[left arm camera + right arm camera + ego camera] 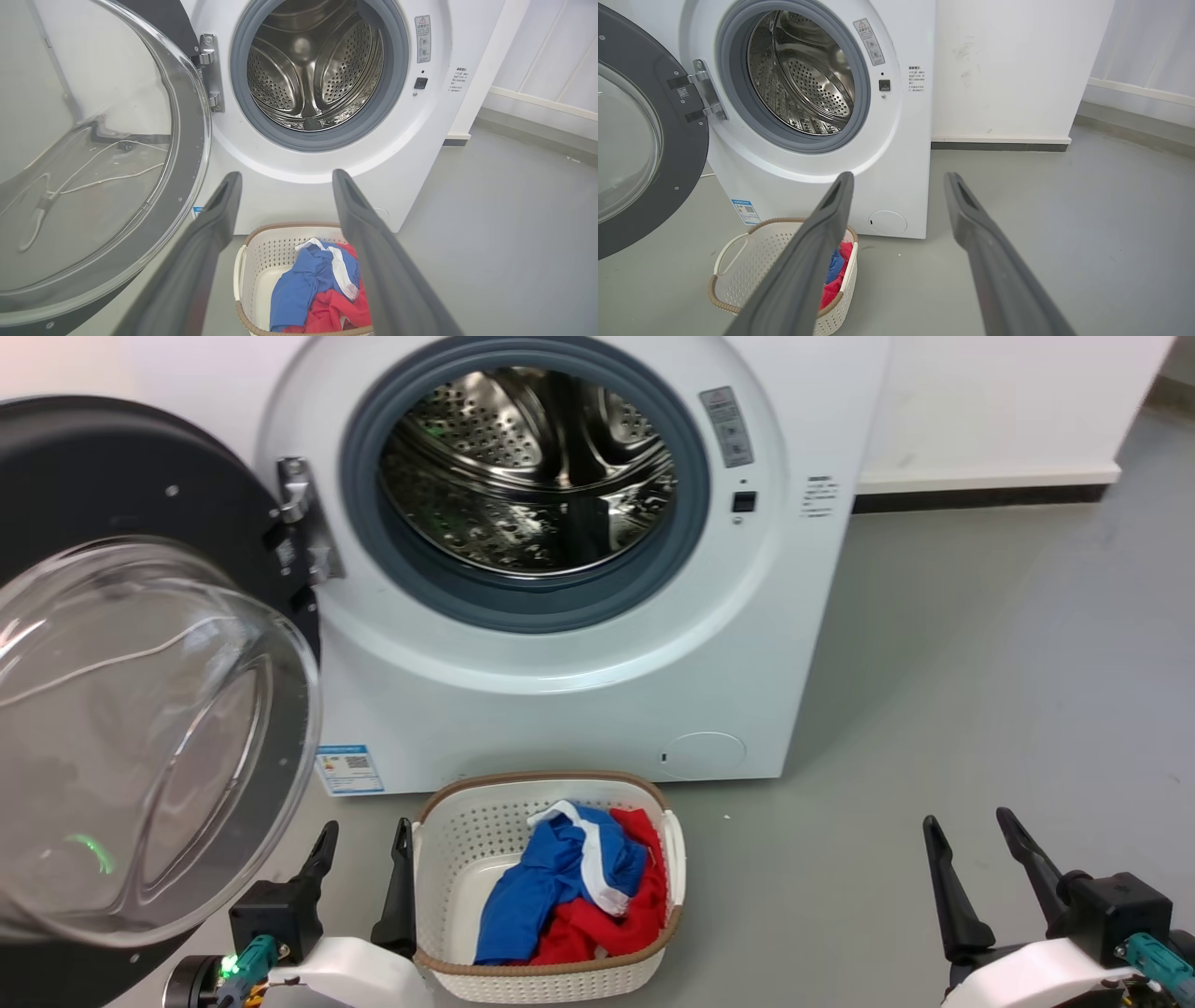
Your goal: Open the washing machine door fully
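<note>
Evidently the round glossy black door [140,709] is hanging wide at frame left, so I am holding my left hand [367,824] and right hand [966,816] low, spread, empty.

This is looking like a laundry corner in a bare, plainly finished room. A white boxy front-loading washing machine [597,709] is standing directly on a smooth grey floor [980,709], its large round glossy black door [93,467] hanging open off a perforated steel drum [532,476]. A white perforated plastic basket [457,859] is sitting just before it, holding blue and red clothes [560,896]. Behind, plain white walls [1008,401] are meeting the floor along a dark skirting strip [980,495].
</note>
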Motion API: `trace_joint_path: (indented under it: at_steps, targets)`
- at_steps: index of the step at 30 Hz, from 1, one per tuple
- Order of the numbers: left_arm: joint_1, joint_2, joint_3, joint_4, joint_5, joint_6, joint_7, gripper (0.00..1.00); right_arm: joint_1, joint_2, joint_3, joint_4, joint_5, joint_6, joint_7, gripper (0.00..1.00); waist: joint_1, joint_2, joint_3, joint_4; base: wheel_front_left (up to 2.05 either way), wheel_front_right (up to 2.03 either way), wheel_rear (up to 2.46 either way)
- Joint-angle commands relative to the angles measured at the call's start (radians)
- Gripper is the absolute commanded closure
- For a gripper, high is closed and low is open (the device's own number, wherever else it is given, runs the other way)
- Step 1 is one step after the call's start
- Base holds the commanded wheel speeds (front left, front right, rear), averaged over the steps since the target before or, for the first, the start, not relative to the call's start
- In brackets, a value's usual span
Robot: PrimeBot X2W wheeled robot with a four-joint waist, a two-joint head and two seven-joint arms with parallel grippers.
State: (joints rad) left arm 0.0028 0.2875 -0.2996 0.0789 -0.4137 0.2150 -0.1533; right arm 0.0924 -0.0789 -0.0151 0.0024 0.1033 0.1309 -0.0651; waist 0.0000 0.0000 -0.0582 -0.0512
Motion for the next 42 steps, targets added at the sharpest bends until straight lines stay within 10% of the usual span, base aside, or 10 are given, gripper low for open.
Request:
trace_joint_path:
  at_steps: [1, 42]
  targets:
    - [-0.011, -0.001, 0.000, 0.006, 0.000, 0.000, -0.005, 0.00, -0.002, -0.004, 0.003, 0.002, 0.004, 0.000, 0.000, 0.00, 0.0000, 0.0000, 0.001, -0.022, 0.00, 0.00, 0.00]
    - [-0.007, 0.001, 0.014, 0.067, -0.037, 0.020, -0.059, 0.00, 0.012, 0.009, 0.015, -0.013, 0.009, 0.000, -0.004, 0.00, 0.0000, 0.0000, -0.001, -0.013, 0.00, 0.00, 0.00]
